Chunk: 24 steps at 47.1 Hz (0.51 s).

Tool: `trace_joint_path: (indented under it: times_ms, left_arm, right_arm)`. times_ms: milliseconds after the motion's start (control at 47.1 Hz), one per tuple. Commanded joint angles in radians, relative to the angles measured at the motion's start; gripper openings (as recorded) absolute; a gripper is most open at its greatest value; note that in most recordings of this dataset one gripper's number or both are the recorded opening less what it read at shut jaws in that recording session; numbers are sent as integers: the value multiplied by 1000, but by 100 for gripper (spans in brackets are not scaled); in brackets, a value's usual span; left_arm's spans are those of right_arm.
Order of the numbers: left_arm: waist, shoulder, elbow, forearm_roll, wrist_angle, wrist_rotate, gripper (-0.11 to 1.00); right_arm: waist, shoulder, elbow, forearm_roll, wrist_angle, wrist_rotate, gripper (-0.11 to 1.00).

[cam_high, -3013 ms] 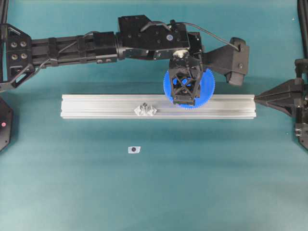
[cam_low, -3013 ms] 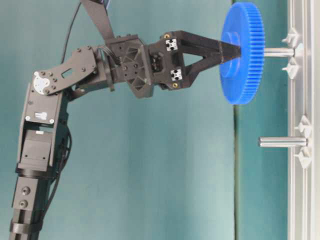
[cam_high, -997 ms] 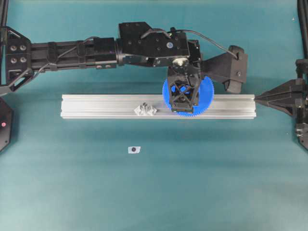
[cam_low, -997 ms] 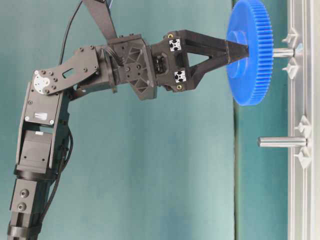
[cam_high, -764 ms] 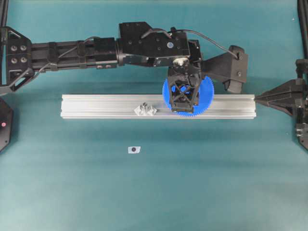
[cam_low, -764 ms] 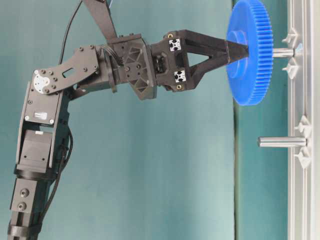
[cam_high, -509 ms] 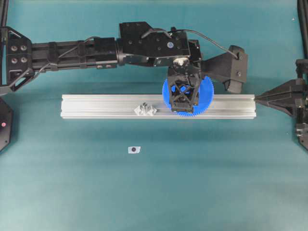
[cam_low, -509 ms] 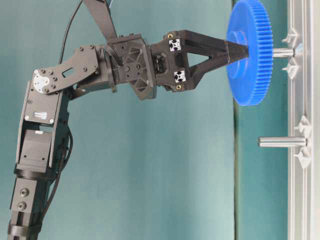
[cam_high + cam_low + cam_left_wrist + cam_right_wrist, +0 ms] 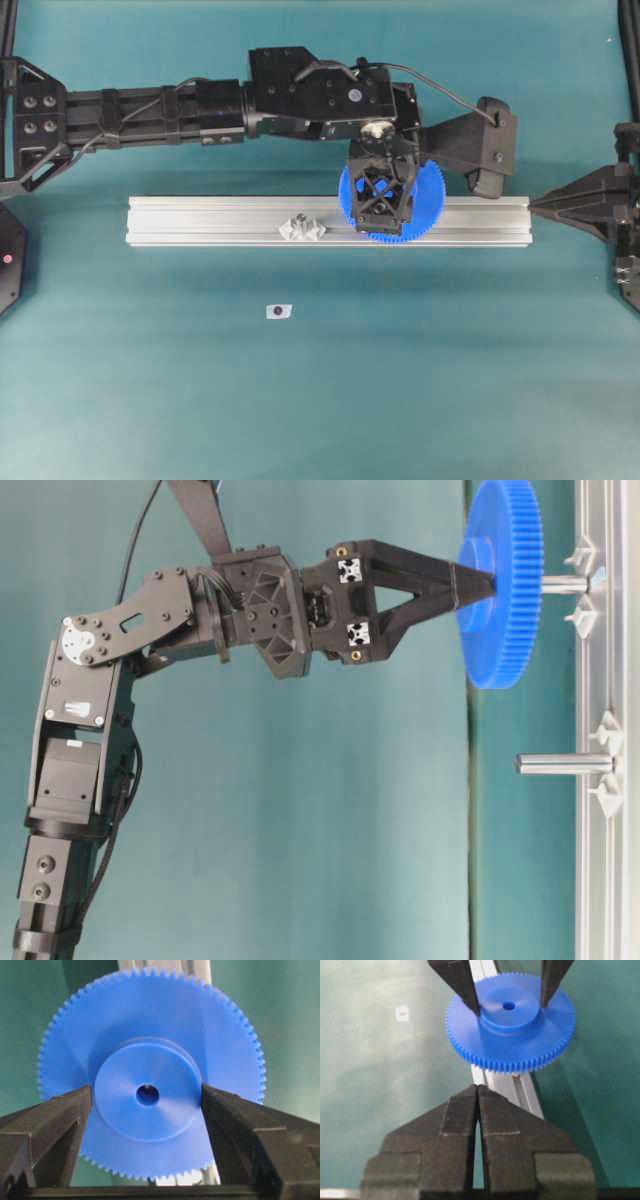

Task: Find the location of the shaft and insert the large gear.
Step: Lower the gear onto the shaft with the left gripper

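The large gear [image 9: 432,196], bright blue, is held flat by its raised hub in my left gripper [image 9: 383,203], which is shut on it over the aluminium rail [image 9: 200,220]. In the table-level view the gear [image 9: 503,630] is held at the shaft's tip, not yet on it, with a gap to the rail [image 9: 600,880]. The shaft's tip is hidden behind the gear's rim. The left wrist view shows both fingers [image 9: 70,1110] pressed on the hub of the gear [image 9: 150,1025]. My right gripper [image 9: 478,1088] is shut and empty, at the rail's right end in the overhead view [image 9: 535,207].
A second, bare peg [image 9: 565,764] with clear mounts stands further left along the rail; it also shows in the overhead view [image 9: 302,227]. A small white tag with a dark dot [image 9: 279,311] lies on the teal table in front of the rail.
Over three seconds the gear has moved a little further over the rail. In the last second it has only levelled a little. The right arm has not moved.
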Motion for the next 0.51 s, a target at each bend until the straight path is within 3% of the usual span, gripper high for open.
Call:
trace_joint_path:
  times_ms: [0, 488]
  left_arm:
    - [-6, -31, -37, 6, 2, 0, 81]
    - [-8, -31, -48, 6, 9, 0, 81]
  right_arm:
    - [-3, 8, -11, 0, -3, 11, 1]
    - [-3, 6, -12, 0, -3, 11, 1]
